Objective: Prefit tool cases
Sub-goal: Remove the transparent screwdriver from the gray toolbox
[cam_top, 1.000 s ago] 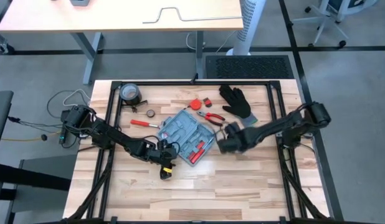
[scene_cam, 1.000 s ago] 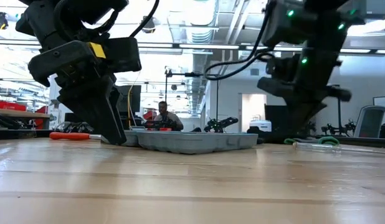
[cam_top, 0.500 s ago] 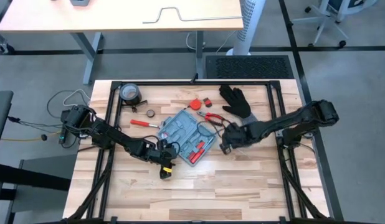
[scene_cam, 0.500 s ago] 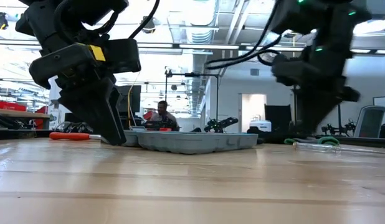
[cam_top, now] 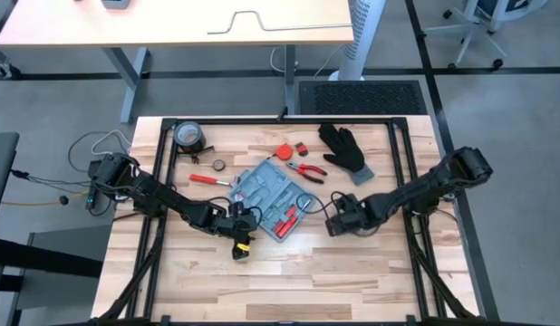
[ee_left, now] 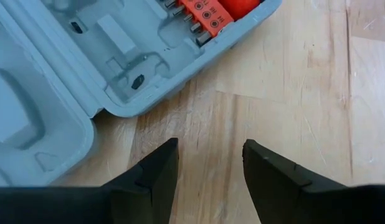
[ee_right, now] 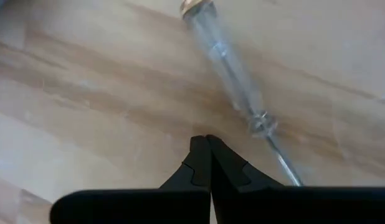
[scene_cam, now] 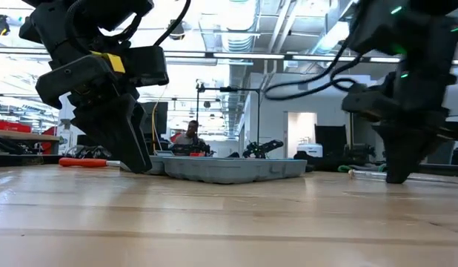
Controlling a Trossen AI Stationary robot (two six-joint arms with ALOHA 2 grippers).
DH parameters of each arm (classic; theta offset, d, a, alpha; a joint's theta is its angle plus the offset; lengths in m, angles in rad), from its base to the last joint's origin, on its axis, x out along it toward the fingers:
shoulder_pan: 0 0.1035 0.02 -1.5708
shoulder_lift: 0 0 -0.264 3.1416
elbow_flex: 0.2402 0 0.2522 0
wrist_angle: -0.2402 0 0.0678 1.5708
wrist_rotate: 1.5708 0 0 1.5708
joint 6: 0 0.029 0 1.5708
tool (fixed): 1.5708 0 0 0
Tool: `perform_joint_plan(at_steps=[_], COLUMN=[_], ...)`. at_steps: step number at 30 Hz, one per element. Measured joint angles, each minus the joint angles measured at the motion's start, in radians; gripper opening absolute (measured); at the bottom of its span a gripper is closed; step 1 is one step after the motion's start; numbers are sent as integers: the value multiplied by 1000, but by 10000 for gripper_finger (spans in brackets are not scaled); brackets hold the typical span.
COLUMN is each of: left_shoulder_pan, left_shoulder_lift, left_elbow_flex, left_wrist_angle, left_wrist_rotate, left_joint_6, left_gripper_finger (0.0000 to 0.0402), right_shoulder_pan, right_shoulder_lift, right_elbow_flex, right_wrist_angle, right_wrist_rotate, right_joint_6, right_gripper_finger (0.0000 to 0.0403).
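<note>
Right gripper [ee_right: 208, 144] sat pinched empty beside a clear-handled screwdriver [ee_right: 233, 84]; closed like that it'd probably just shove it. Left gripper [ee_left: 208, 163] gaped near the open light-blue plastic tool case [ee_left: 86, 74].

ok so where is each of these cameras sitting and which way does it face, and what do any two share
High view: above the table, straight down; both arms, open tool case between them.
Low view: table-top height, level across the table; left gripper, right gripper.
Left wrist view: past its open fingers at the case corner.
Right wrist view: past shut fingers at a clear-handled tool.
High, low and left wrist views share the case.
</note>
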State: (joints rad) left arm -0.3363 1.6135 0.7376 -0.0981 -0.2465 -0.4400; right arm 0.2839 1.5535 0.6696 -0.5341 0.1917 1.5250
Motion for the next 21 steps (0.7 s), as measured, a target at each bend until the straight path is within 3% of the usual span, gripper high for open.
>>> perform_joint_plan(at_steps=[11, 21], left_shoulder_pan=[1, 1], left_shoulder_lift=[0, 0], left_elbow_flex=[0, 0], left_wrist_angle=[-1, -1], left_wrist_rotate=[-1, -23], left_joint_6=[-10, -16], left_gripper_finger=[168, 168], right_shoulder_pan=[-347, -395], right_shoulder_lift=[-7, -8], right_elbow_flex=[-12, 55], right_wrist_angle=[9, 192], right_wrist_rotate=[59, 129], right_joint_6=[-325, -444], right_gripper_finger=[0, 0])
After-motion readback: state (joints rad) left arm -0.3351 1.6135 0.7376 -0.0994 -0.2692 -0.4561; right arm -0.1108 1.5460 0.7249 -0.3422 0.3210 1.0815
